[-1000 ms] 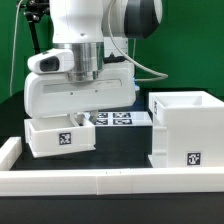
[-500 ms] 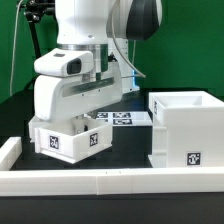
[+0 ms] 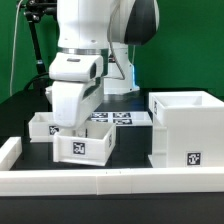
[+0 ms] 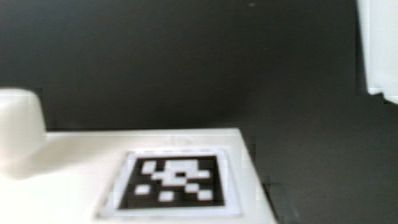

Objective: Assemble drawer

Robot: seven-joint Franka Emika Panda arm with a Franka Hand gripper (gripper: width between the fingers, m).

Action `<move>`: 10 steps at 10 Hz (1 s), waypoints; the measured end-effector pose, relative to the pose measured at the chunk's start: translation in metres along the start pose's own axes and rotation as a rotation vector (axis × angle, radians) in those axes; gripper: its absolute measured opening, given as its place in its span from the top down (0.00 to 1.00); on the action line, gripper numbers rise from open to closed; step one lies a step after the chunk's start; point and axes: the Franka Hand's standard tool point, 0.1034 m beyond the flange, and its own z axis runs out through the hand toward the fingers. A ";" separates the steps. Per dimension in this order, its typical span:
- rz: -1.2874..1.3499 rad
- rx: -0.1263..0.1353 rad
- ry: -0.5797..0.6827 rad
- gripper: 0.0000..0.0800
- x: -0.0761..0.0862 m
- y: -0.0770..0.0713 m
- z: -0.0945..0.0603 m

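Note:
My gripper [image 3: 80, 128] points down into a small white tray [image 3: 86, 150] with a square tag on its front. The tray moves with the gripper, so the gripper is shut on its wall; the fingertips are hidden behind the hand and the tray. A second small tray [image 3: 42, 125] sits behind it toward the exterior view's left. The tall white housing [image 3: 186, 132] stands at the exterior view's right, open side up. The wrist view shows the held tray's tagged face [image 4: 178, 180] close up over the black table, and a white edge [image 4: 384, 50] that may be the housing.
The long low white border wall [image 3: 100, 183] runs along the front of the table. The marker board [image 3: 118, 118] lies flat behind the trays. A black stand [image 3: 35, 45] rises at the back left before a green backdrop.
The gripper has turned almost on the spot with the small tray, turning it too. The second tray behind it has come into view.

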 end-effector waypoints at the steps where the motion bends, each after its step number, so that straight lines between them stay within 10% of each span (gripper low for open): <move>1: -0.061 0.006 -0.008 0.95 0.005 0.003 -0.001; 10: -0.169 0.020 -0.009 0.95 0.039 0.021 0.007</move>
